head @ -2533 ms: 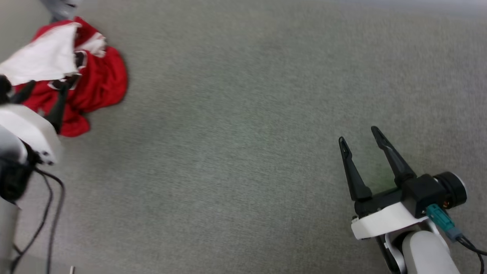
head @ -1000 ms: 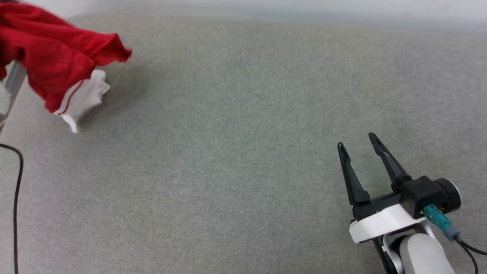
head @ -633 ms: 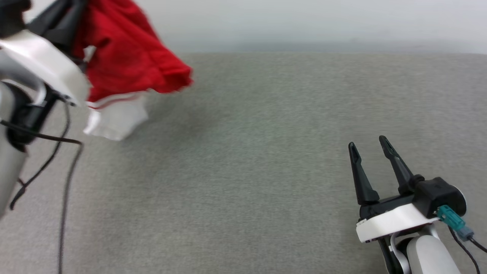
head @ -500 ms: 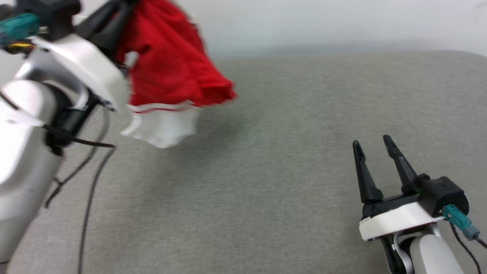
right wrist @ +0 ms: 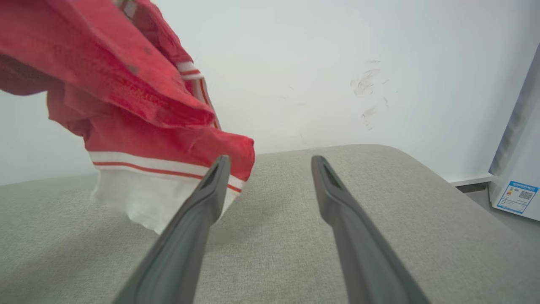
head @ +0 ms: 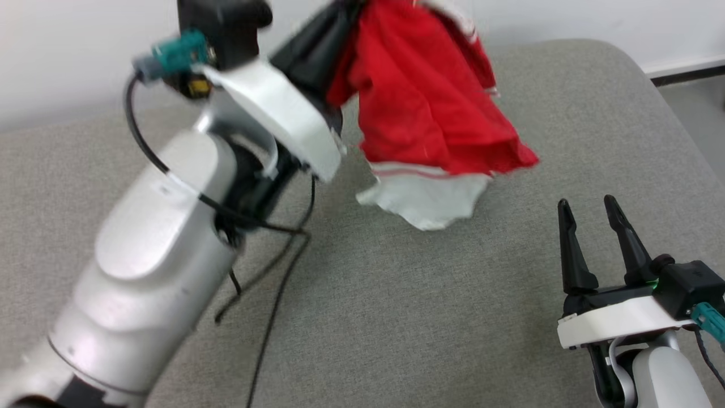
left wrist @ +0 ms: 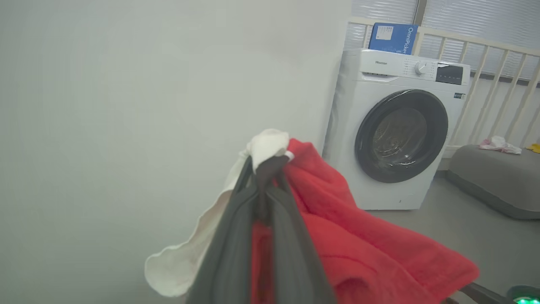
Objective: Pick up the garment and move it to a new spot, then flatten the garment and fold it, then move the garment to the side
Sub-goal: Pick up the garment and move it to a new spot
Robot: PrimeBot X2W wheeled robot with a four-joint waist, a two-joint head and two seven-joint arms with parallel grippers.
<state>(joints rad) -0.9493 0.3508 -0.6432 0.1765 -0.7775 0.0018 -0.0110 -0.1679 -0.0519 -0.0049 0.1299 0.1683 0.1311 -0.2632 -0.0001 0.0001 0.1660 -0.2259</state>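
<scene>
Transfer step: left gripper (left wrist: 265, 164), pinching a red jersey shirt with white sleeves (head: 430, 102), holds it above grey fabric cushion (head: 396, 317); right gripper (head: 586, 202) spread, empty. Next, probably: lower, release.

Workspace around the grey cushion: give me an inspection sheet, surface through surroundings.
Surface: grey fabric cushion, rounded corner.
Job's things: red jersey shirt with white sleeves, bunched, hanging in the air.
Clutter: nothing seen.
End effectors: left end effector shut on the shirt; right end effector open, holding nothing.
Cables: black cable dangling from the left arm.
Surroundings: white wall, white front-loading washing machine, blue box on top.
</scene>
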